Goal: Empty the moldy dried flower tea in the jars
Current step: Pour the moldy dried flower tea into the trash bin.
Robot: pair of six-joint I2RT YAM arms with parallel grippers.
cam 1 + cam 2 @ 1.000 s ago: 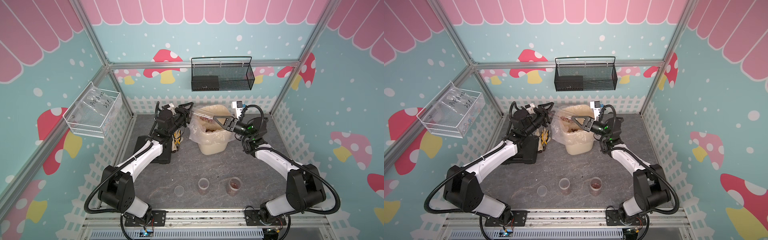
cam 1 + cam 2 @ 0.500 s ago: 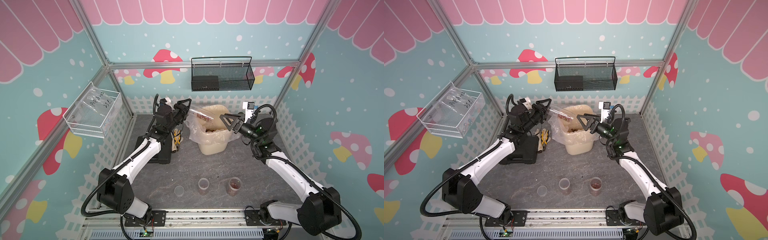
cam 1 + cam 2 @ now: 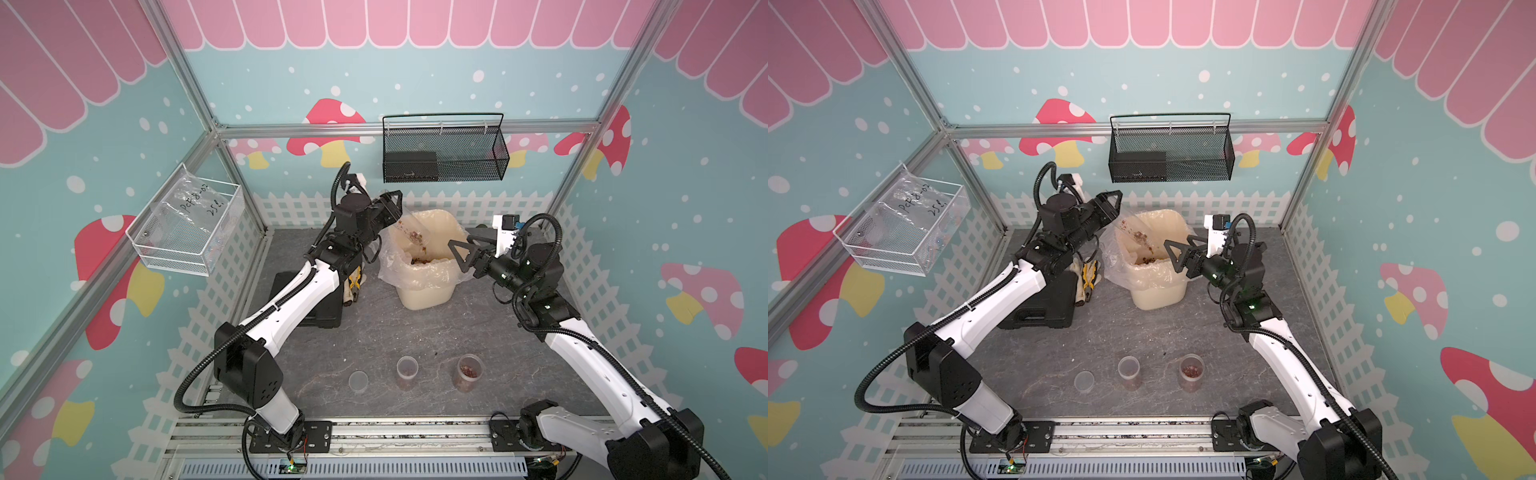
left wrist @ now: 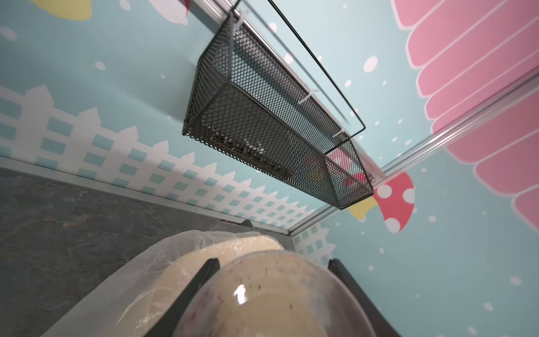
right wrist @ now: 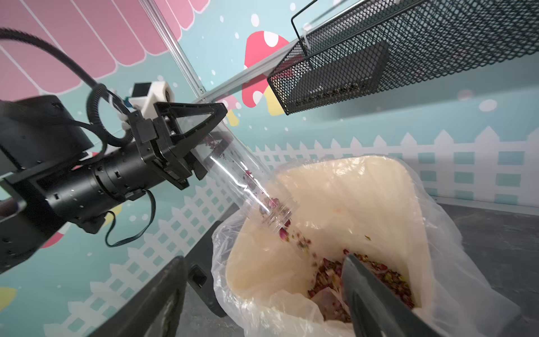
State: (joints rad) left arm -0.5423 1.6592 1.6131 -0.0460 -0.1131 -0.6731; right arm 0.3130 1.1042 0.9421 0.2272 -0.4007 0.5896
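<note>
A: Grey stone tabletop (image 3: 374,332), cream bin (image 3: 424,297) far middle. Where's the tea?

B: The left gripper (image 5: 208,143) clamps the tall jar (image 5: 242,175), mouth down over the bin. Dried flower tea (image 5: 325,272) spills inside. The right gripper (image 3: 463,243) gapes empty, right of the bin.

A: Advice?

B: I'd steepen the tilt and hold the mouth inside the liner. The wide jar (image 3: 469,372) and narrower jar (image 3: 406,370) wait near.
</note>
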